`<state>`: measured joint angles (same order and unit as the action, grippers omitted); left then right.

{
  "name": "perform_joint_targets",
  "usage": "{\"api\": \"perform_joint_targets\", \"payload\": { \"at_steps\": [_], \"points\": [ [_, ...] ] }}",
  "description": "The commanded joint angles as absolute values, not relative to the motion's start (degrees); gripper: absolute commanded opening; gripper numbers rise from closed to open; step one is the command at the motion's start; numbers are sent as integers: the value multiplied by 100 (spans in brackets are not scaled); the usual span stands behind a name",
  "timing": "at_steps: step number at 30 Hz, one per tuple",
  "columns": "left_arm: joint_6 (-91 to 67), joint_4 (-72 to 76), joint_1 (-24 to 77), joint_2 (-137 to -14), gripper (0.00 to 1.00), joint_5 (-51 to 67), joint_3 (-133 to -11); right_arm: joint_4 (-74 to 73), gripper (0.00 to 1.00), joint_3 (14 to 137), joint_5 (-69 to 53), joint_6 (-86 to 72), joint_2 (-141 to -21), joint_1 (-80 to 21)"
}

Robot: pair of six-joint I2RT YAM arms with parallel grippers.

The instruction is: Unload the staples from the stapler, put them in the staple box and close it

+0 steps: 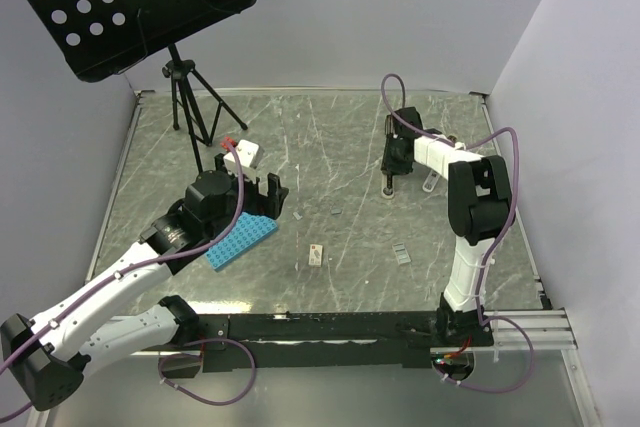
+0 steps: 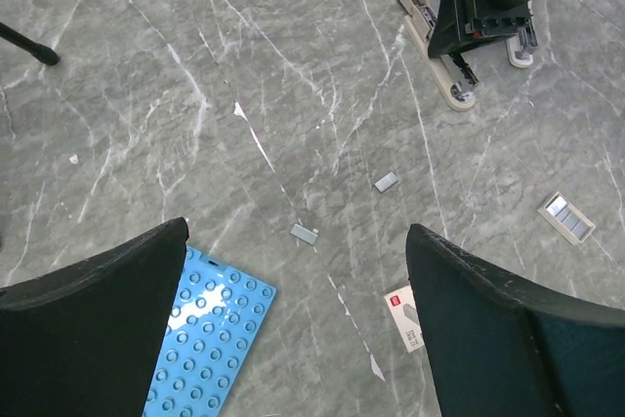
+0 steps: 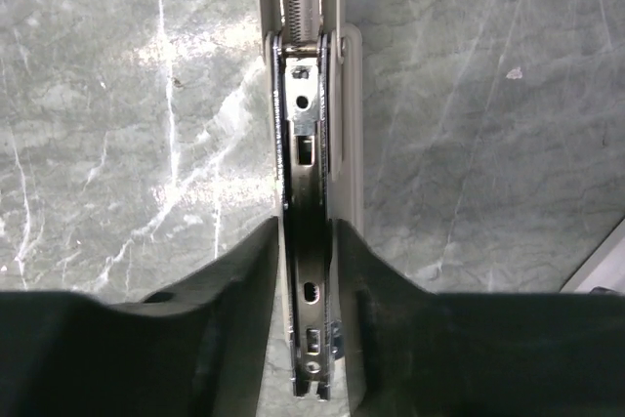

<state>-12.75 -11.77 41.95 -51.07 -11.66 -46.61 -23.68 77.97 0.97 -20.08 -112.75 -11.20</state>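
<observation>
The stapler (image 3: 307, 173) is hinged open, its metal magazine and spring facing the right wrist camera. My right gripper (image 3: 308, 229) is shut on its sides. In the top view that gripper (image 1: 392, 161) holds the stapler (image 1: 389, 181) right of the table's centre. In the left wrist view the stapler's pale base (image 2: 433, 54) lies under the right gripper. My left gripper (image 1: 256, 197) is open and empty, hovering over the table's left half, its jaws (image 2: 298, 231) wide apart. Small grey staple strips (image 2: 304, 232) (image 2: 387, 181) lie on the table.
A blue studded plate (image 1: 241, 240) lies under my left gripper. A white tag with a red mark (image 1: 317, 255) and a small staple piece (image 1: 401, 254) lie mid-table. A music stand's tripod (image 1: 190, 99) stands at the back left.
</observation>
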Motion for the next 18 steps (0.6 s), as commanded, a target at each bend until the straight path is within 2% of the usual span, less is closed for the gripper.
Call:
{"api": "perform_joint_targets", "payload": {
  "at_steps": [1,6,9,12,18],
  "points": [
    [-1230,-984,4175,-4992,97,-1318,-4746,-2486,47,8200,106,-1960,-11075,-1099],
    [-1239,-949,4175,-4966,97,-1336,-4737,-2777,61,8367,35,-1846,-10575,-1099],
    [-1239,-958,4184,-4948,97,-1354,-4729,-2935,73,8315,-149,-1828,-10197,-1107],
    [-1222,-967,4175,-4913,97,-1406,-4711,-3058,78,8157,-263,-1837,-9802,-1195],
    [-1266,-958,4175,-4808,97,-1810,-4667,-3295,78,7464,-316,-1907,-8932,-1731]
  ]
}}
